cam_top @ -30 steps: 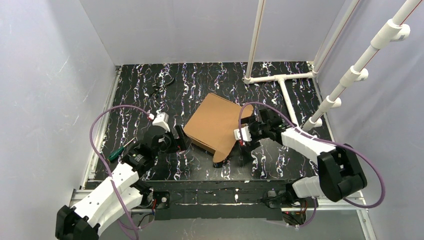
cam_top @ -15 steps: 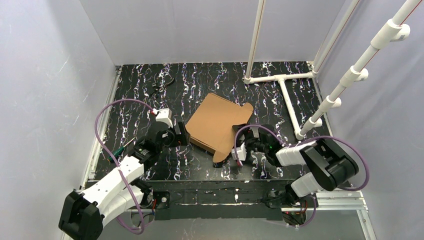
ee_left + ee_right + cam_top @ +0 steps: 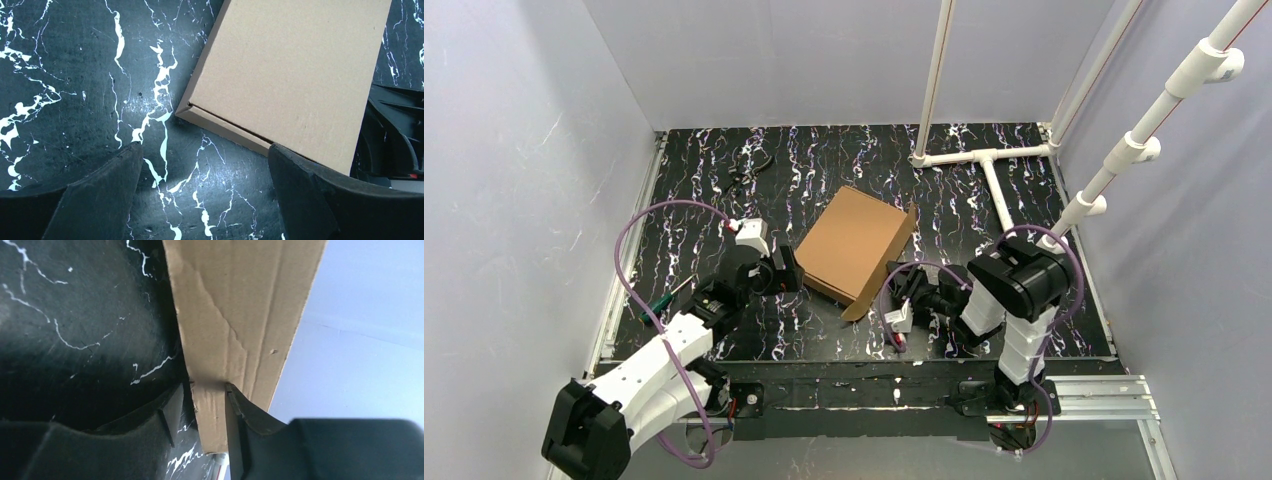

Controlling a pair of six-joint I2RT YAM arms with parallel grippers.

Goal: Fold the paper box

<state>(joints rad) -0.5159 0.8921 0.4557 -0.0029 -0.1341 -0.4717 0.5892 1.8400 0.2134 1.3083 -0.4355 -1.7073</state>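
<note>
**At the paper box [image 3: 856, 243], near-right side: flap not yet pinched**

My right hand [image 3: 205, 390] straddles a cardboard flap there. My left hand [image 3: 205, 200] is spread wide just off the box's near-left corner. I see the box lying flat on the surface [image 3: 724, 160], between both hands.

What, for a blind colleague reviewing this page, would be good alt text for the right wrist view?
Close-up from the right pincer: its two dark fingers straddle a creased flap of the brown paper box, though a firm pinch cannot be confirmed. Black white-veined table lies to the left, pale wall to the right.
</note>
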